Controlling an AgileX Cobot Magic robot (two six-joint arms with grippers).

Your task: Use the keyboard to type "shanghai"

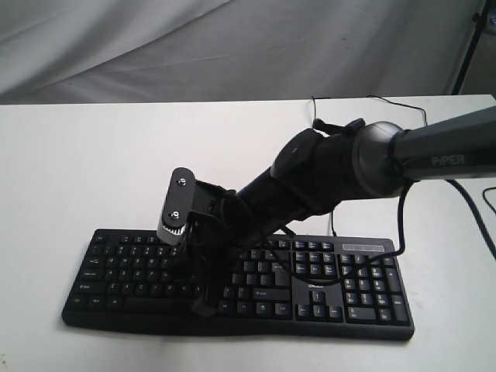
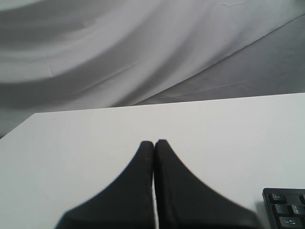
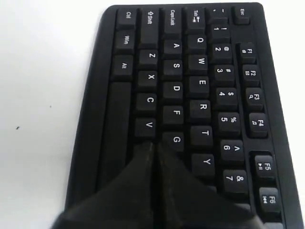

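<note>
The black keyboard (image 1: 364,298) with white legends lies near the table's front edge. My right gripper (image 1: 203,307) reaches across from the right and points down onto the left-middle letter keys. In the right wrist view the right gripper (image 3: 153,145) is shut with nothing held, its tips over the keyboard (image 3: 176,88) between the V key (image 3: 148,125) and the G key (image 3: 176,140); whether they touch a key I cannot tell. My left gripper (image 2: 154,142) is shut and empty above bare table, with a corner of the keyboard (image 2: 286,210) beside it. The left arm is out of the exterior view.
The keyboard's thin black cable (image 1: 341,108) loops at the back of the white table (image 1: 93,170). The right arm's own cable hangs over the number pad (image 1: 370,291). A grey cloth backdrop (image 1: 232,46) hangs behind, with a dark stand leg (image 1: 469,46) at the far right.
</note>
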